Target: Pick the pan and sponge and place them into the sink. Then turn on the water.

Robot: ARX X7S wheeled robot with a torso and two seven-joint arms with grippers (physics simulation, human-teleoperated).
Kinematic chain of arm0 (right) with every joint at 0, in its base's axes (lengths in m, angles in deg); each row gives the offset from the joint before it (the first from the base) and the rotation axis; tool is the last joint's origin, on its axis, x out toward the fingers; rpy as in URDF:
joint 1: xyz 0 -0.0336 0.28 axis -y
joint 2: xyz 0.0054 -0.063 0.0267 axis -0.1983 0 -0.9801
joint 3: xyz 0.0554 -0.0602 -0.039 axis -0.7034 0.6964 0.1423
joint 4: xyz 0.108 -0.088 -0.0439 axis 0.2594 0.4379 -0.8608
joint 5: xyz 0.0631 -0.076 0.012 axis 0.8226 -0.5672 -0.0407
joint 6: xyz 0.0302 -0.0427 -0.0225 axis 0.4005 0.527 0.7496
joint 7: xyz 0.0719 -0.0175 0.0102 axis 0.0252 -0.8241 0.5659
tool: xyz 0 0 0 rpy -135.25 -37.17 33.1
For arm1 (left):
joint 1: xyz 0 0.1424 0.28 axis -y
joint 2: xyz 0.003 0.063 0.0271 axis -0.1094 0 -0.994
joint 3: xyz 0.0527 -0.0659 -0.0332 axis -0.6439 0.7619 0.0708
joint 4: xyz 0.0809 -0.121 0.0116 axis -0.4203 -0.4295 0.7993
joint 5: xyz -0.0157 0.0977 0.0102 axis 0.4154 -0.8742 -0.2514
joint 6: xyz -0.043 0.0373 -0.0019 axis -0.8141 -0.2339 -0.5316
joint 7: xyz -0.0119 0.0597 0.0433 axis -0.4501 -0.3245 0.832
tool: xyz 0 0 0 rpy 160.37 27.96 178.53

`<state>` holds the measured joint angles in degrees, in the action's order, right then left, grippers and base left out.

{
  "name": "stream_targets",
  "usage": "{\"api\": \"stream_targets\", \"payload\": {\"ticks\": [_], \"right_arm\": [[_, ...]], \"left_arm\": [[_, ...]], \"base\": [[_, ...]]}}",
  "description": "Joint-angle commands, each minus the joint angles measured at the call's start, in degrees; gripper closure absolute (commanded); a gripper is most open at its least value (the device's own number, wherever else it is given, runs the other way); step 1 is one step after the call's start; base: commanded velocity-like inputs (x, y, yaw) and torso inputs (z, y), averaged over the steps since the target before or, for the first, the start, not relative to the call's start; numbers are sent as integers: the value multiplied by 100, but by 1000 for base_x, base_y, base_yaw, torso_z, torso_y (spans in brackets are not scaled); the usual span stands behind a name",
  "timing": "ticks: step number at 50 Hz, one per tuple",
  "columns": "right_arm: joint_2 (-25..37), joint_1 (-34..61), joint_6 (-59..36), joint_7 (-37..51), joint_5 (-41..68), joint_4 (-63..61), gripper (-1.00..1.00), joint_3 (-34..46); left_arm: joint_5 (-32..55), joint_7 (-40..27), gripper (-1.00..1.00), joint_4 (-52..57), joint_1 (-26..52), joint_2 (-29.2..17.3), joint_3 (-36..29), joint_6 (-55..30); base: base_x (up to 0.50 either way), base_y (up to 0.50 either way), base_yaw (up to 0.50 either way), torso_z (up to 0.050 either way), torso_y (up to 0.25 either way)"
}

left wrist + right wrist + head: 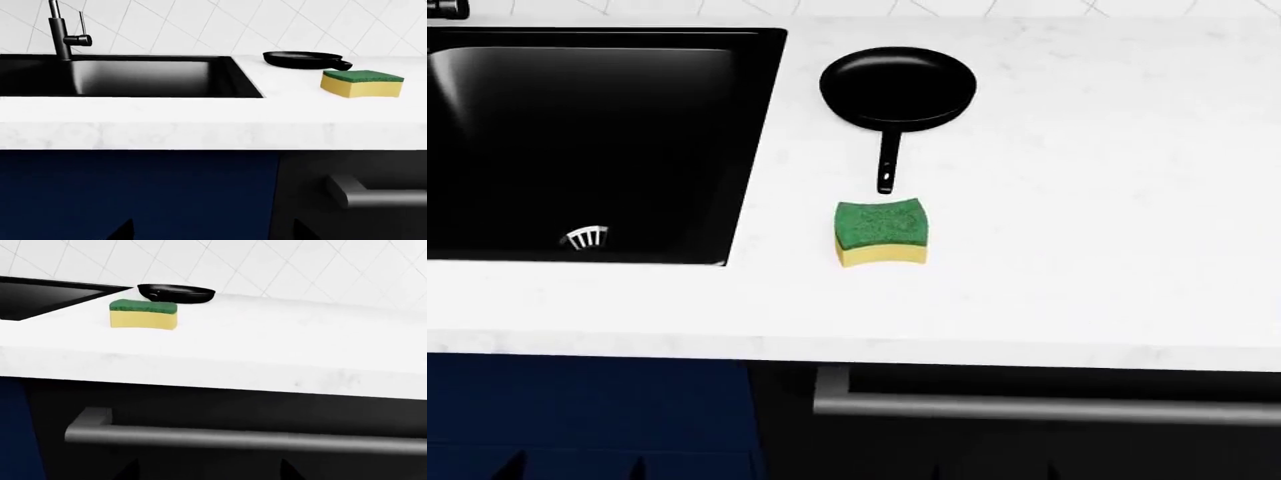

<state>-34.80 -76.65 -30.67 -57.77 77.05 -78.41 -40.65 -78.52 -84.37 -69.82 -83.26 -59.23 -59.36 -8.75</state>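
Note:
The black pan [897, 88] lies on the white counter right of the sink [747, 150], its handle [886, 165] pointing toward the front edge. The green-and-yellow sponge [882, 233] lies just in front of the handle tip, green side up. Both also show in the left wrist view, pan [300, 58] and sponge [362, 83], and in the right wrist view, pan [177, 292] and sponge [143, 314]. My left gripper [213, 232] and right gripper [210, 471] are open and hold nothing, low in front of the cabinet fronts below counter height. The water is out of view.
A dark faucet [61, 32] with a lever stands behind the basin, by the tiled wall. A silver drain strainer [586, 238] sits in the basin. A grey bar handle [1041, 408] juts from the dark appliance front under the counter, beside a blue cabinet door [133, 195].

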Motion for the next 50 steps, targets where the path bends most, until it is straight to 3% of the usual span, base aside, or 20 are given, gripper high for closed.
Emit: {"api": "stream_targets", "payload": {"ticks": [1, 11, 16, 21, 26, 30, 38, 50], "right_arm": [[31, 213, -669, -59, 318, -499, -100, -12], [425, 1112, -2769, 44, 708, -2395, -100, -265], [662, 1752, -3861, -94, 1235, -3101, -100, -675], [1263, 3083, -5639, -14, 1547, -3783, -100, -995], [1457, 4301, -6993, -314, 2205, -3805, -100, -1606], [1361, 4583, -7260, -416, 2428, -3649, -100, -1880], [1552, 4264, -7779, -368, 2591, -3992, -100, -2326], [1603, 3898, -7779, -327, 2621, -4141, -100, -2395]], "left_arm": [[219, -115, -100, 369, 282, -29, -7, -692], [864, -274, -100, 1881, 1176, -264, 75, -2727], [1363, -344, -100, 2486, 2037, -363, 89, -4072], [2275, -130, -100, 2619, 3770, -476, 479, -5507], [2538, 154, -100, 2287, 4873, -775, 553, -6093], [2770, 238, -100, 2219, 4993, -803, 648, -6382], [3133, 283, -100, 2428, 4748, -885, 867, -6705], [3042, 542, -100, 2298, 4695, -1079, 577, -6486]], "base": [[0, 0, 0, 0, 0], [0, 0, 0, 0, 0], [0, 0, 0, 0, 0], [0, 0, 0, 0, 0], [0, 0, 0, 0, 0], [0, 0, 0, 0, 0], [0, 0, 0, 0, 0], [85, 0, 0, 0, 0]]}}
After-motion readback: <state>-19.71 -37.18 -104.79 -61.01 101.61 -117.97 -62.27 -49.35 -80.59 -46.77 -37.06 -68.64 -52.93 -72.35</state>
